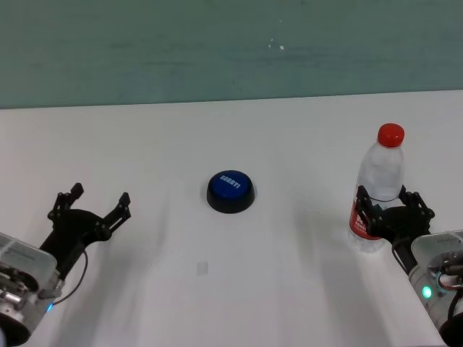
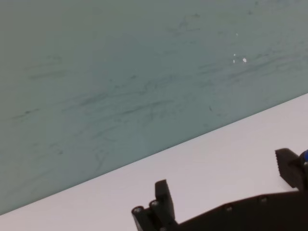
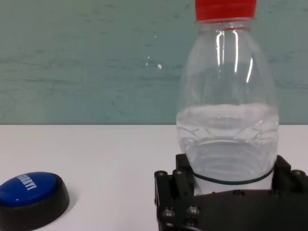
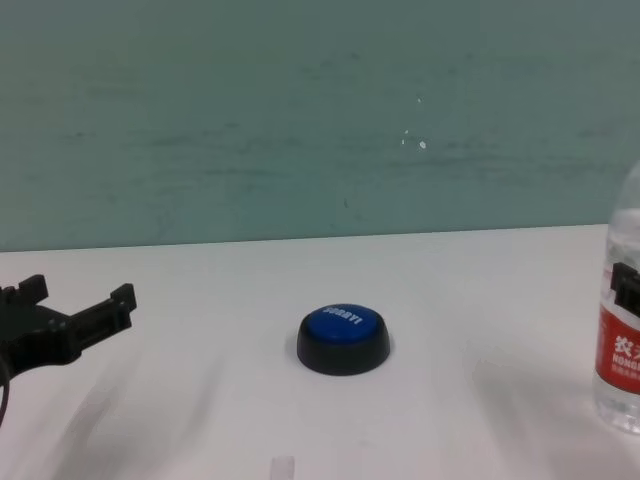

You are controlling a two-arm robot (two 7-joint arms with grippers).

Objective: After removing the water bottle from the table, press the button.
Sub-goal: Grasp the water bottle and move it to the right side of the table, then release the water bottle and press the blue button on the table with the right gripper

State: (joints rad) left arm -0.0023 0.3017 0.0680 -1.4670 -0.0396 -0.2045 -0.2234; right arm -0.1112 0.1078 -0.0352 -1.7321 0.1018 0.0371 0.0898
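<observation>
Bottle [image 4: 625,340] edge-cropped; right hand [image 1: 394,211] seemingly gripping.

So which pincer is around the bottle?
The right pincer: its fingers sit on either side of the water bottle. The left pincer is open over bare table.

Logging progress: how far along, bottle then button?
Nothing finished. The water bottle stands upright on the table, with the right gripper around its lower body, fingers on both sides. Left: lift it away, then press the button, untouched at centre. The left gripper is open, idle.
</observation>
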